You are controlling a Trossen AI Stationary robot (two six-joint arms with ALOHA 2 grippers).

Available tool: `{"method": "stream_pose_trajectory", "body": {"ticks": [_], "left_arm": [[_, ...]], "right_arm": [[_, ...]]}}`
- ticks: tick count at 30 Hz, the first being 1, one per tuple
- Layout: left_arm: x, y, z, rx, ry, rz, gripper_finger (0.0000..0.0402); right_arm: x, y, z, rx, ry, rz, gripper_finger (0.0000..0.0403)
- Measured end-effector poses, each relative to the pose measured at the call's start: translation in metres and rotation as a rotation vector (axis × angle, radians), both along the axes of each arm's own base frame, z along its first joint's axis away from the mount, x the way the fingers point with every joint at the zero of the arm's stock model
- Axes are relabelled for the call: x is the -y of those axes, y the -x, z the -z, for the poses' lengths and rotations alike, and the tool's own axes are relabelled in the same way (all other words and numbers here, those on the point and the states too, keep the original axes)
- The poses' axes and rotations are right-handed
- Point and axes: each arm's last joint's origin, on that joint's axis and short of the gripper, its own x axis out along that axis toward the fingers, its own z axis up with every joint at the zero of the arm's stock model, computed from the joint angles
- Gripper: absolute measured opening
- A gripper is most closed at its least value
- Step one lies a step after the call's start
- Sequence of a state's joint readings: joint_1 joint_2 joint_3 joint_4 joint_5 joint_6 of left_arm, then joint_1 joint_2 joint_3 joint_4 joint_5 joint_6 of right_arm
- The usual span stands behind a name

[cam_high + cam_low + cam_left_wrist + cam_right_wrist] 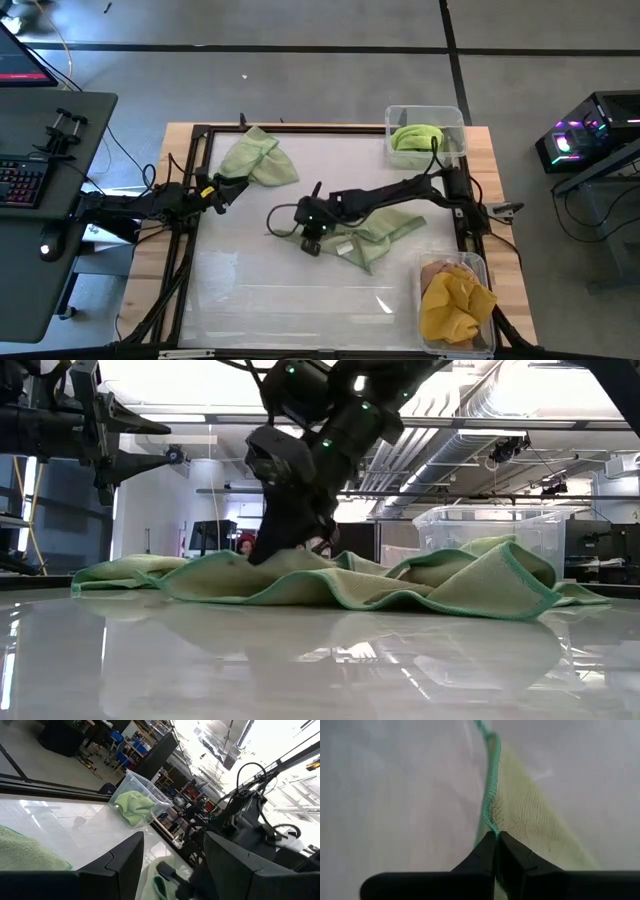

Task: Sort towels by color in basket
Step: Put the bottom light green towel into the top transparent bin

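One pale green towel (372, 238) lies crumpled on the white table top, seen in the low view as a towel (420, 585) with a darker green hem. My right gripper (310, 238) (283, 548) is down at its left end, shut on the towel. A second pale green towel (258, 158) lies bunched near the far left corner. My left gripper (224, 186) (172, 857) hovers open just beside that towel, touching nothing. A bright green towel (416, 136) sits in the far right bin. Mustard yellow (458, 305) and peach (437, 270) towels fill the near right bin. My right gripper pinches the pale green towel's stitched green hem (492, 820) between its two fingertips (485, 851). The fingers slant down from above, coming from the table's right. The hem runs straight away from the tips. The rest of the towel (470, 585) lies slack on the table.
A clear bin (452, 118) stands at the far right corner and another clear bin (478, 262) at the near right corner. A black frame (195, 200) borders the table top. The near half of the table (270, 300) is bare. A desk with a keyboard (20, 180) stands on the left.
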State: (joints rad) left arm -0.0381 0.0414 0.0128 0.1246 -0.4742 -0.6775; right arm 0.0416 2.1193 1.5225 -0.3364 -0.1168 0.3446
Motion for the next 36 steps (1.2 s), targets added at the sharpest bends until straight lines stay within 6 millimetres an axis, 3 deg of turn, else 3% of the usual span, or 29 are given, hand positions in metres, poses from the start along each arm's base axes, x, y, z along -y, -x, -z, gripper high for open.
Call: {"method": "stream_pose_trajectory", "body": {"ticks": [5,14,19,24,32,36], "left_arm": [[0.0,0.0,0.0,0.0,0.0,0.0,0.0195],[0.0,0.0,0.0,0.0,0.0,0.0,0.0195],[0.0,0.0,0.0,-0.001,0.0,0.0,0.0195],[0.0,0.0,0.0,-0.001,0.0,0.0,0.0195],[0.0,0.0,0.0,0.0,0.0,0.0,0.0195],[0.0,0.0,0.0,0.0,0.0,0.0,0.0195]], "right_arm": [[-0.012,0.008,0.012,-0.04,0.009,-0.033,0.0052],[-0.021,0.007,0.013,-0.015,0.081,-0.117,0.0197],[-0.024,0.006,0.026,-0.039,0.161,-0.129,0.0222],[-0.029,0.004,0.039,-0.056,0.171,-0.126,0.0187],[-0.032,0.0,0.035,-0.066,0.167,0.027,0.0017],[-0.023,-0.01,0.015,-0.051,0.181,0.08,0.002]]}}
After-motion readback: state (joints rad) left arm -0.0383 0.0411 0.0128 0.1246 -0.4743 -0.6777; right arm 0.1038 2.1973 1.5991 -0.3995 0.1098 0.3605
